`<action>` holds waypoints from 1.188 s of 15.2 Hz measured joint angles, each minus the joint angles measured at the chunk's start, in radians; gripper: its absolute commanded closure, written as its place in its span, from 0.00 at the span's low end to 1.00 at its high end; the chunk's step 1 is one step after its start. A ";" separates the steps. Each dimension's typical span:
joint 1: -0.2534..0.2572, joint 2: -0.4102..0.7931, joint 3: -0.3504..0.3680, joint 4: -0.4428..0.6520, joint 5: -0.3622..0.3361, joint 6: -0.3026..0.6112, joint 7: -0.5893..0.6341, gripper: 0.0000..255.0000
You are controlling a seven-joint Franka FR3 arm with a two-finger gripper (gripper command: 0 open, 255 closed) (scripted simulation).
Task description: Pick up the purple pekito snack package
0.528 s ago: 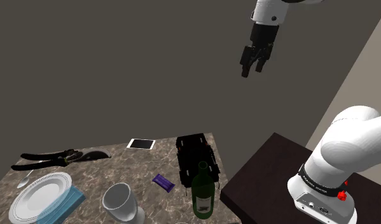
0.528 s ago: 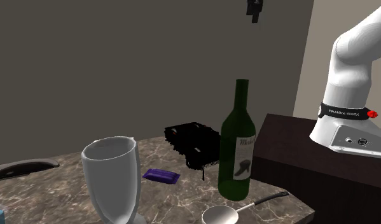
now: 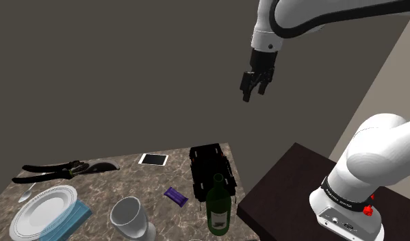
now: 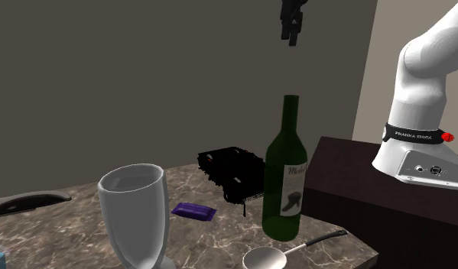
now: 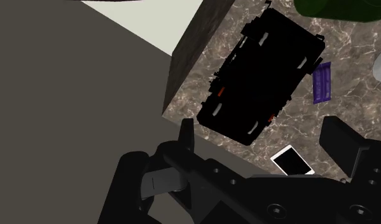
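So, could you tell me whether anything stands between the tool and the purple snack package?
Nothing visible does: the open tool hangs high above the table, and the purple package lies uncovered. The black case and green bottle stand close beside it, though.

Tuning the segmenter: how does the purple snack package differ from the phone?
The purple snack package is purple and narrow; the phone is black-screened with a white border and broader. The package lies beside the black case; the phone sits by the edge of the table. Both lie flat on its marbled top.
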 measured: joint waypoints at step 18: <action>0.071 0.516 0.265 0.000 -0.002 0.516 0.226 0.00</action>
